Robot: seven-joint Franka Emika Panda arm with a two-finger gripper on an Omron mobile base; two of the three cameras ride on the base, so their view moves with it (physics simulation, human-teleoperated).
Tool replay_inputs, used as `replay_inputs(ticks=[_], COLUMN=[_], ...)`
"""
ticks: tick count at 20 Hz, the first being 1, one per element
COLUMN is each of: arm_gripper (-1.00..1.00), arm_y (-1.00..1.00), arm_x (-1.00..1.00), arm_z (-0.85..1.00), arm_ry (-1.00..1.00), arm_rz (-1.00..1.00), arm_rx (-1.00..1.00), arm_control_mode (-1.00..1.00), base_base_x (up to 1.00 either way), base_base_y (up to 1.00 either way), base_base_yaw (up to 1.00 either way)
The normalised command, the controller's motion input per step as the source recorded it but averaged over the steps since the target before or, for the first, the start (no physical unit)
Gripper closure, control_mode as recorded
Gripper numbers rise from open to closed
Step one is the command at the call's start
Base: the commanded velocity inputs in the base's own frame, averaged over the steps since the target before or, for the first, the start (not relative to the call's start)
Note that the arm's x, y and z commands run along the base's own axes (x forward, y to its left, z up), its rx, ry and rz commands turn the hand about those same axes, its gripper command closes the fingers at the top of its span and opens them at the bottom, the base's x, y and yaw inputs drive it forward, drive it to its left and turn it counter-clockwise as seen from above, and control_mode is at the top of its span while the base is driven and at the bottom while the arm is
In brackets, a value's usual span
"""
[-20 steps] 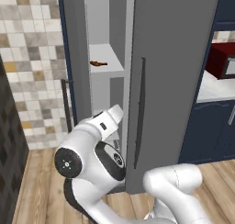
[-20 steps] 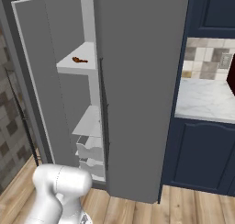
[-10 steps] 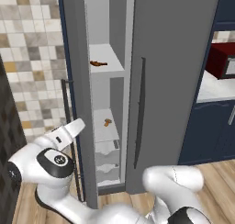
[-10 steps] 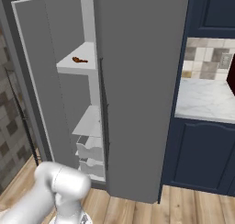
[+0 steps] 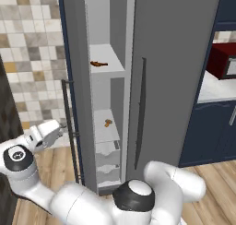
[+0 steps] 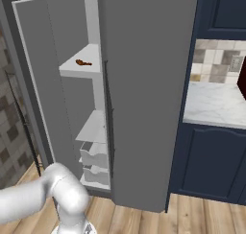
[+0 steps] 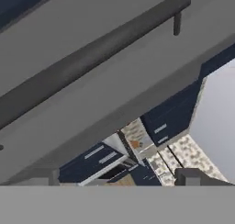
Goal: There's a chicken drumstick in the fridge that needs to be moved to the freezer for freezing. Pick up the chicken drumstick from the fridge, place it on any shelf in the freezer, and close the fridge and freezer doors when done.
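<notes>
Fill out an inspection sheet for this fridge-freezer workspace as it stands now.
Surface: wood plank floor under the tall grey unit.
Job's things: chicken drumstick lies on the upper white shelf of the narrow freezer. Freezer door stands open; fridge door is shut.
Clutter: small orange-tan lump on a lower freezer shelf; white drawers below.
Grippers: gripper open, holding nothing, beside the open door's dark bar handle; in the hand view a bar handle runs just ahead of the fingertips.
Cables: nothing seen.
Surroundings: tiled wall, navy cabinets, marble counter.
</notes>
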Motion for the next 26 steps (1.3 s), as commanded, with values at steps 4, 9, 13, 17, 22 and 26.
replay_inputs(ticks=[4,9,13,17,22,26], arm_gripper=[-1.0,-1.0,-1.0,-1.0,-1.0,-1.0], arm_y=[0.11,0.0,0.02,0.0,0.0,0.0], arm_x=[0.11,-0.07,0.33,0.62,0.47,0.41], arm_z=[-0.48,-0.64,-0.65,-0.42,-0.42,-0.55], arm_ry=[0.03,-0.42,-0.23,-0.03,0.1,0.01], arm_rz=[-0.16,0.0,0.02,0.13,0.17,0.16], arm_rx=[-0.27,0.1,0.41,0.16,0.01,0.0], arm_control_mode=[-1.0,-1.0,-1.0,-1.0,-1.0,-1.0], base_base_x=[0.0,0.0,0.0,0.0,0.0,0.0], base_base_y=[0.0,0.0,0.0,0.0,0.0,0.0], base_base_yaw=[0.0,0.0,0.0,0.0,0.0,0.0])
